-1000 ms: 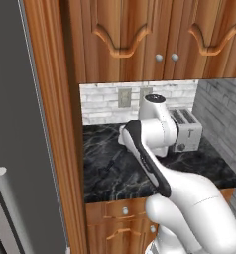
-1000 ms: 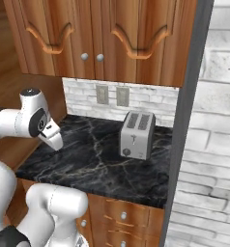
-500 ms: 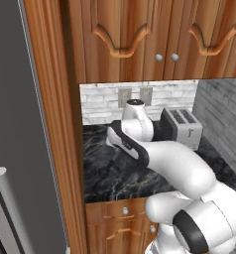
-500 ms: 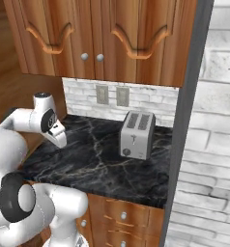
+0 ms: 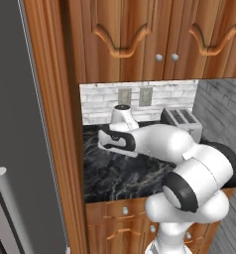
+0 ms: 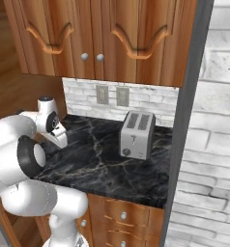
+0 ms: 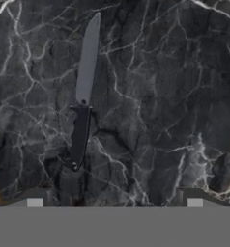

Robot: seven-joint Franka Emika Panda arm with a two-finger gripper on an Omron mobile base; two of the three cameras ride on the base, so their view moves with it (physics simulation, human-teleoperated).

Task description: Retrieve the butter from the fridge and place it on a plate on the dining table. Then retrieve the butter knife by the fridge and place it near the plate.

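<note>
On my left base view the fridge takes up the whole left side as a tall grey face with a pale bar handle low down, and a wooden side panel separates it from the work area. Above, I see wooden wall cabinets with round knobs, and behind the tabletop a white brick backsplash with two outlet plates. The black veined tabletop sits under them, with wooden drawer fronts below its edge, and a grey brick wall closes the right side. The white arm reaches from the lower right of my left view across the tabletop toward the fridge-side corner, and its bulk covers much of the stone surface there. A silver two-slot toaster stands upright near the backsplash, well apart from the arm's hand. In my hand view the butter knife lies flat on the marble, grey blade pointing up the frame and dark handle toward the bottom, nothing else touching it. The gripper has its fingers spread wide and holds nothing; the knife's handle end lies near the left finger, inside the span between the two tips.
</note>
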